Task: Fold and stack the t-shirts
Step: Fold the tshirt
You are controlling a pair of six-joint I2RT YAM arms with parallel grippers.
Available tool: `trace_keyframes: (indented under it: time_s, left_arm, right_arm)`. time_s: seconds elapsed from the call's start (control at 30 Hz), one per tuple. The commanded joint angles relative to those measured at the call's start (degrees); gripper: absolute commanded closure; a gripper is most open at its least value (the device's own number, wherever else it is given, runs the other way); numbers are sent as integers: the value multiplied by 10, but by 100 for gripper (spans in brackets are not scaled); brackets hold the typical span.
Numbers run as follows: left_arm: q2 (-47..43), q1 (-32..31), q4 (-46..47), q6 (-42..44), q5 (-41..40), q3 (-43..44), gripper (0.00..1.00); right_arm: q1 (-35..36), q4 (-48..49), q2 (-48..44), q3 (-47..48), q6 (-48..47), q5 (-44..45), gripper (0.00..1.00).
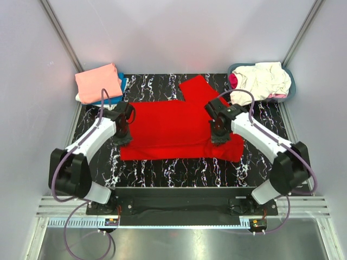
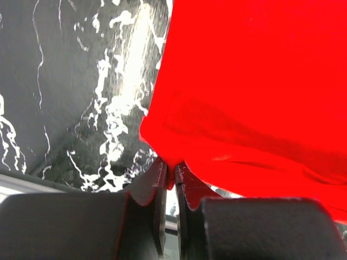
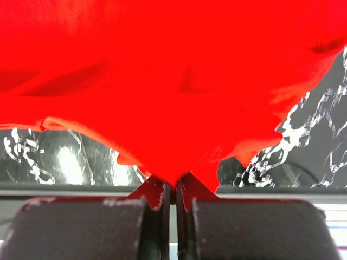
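1. Presently, the bright red cotton t-shirt (image 1: 179, 127) is partly lifted off the black marbled counter (image 1: 179, 169) by both grippers. Its long axis runs left to right between the two arms, and one sleeve points toward the far side.
2. The left jaws are pinched shut on the shirt's left edge, with a small tuck of red cloth caught between the fingertips (image 2: 157, 187). The rest of the cloth spreads away to their right.
3. The right jaws are clamped on the right end, and the cloth fans out ahead of them.
4. Each arm is nearest its own end, so the coming fold probably calls for keeping both ends lifted together and carrying them evenly.
5. The folded salmon-pink t-shirt (image 1: 97, 81) lies at the far left corner, well apart.
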Motion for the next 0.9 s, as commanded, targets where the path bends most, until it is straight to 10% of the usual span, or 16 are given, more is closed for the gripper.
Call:
trace_keyframes:
  time_s: [0.0, 0.2, 0.27, 0.3, 0.47, 0.53, 0.87]
  left_arm:
    - [38, 14, 15, 37, 19, 34, 88]
    - [113, 42, 27, 57, 36, 48, 87]
    - [134, 58, 28, 64, 52, 71, 83]
    - [152, 61, 24, 71, 57, 83, 76]
    - [147, 67, -7, 67, 54, 148, 20]
    - [95, 67, -2, 61, 51, 123, 1]
    - [-147, 68, 84, -38, 110, -124, 1]
  right_arm:
    - [-23, 2, 43, 52, -52, -22, 100]
    - [-91, 14, 150, 125, -88, -30, 97]
    - [-130, 9, 215, 182, -97, -32, 76]
    - [-143, -1, 240, 211, -98, -27, 44]
    - [-179, -36, 262, 308, -62, -3, 7]
    - [-180, -12, 220, 273, -53, -4, 0]
    - [-222, 202, -83, -175, 76, -124, 7]
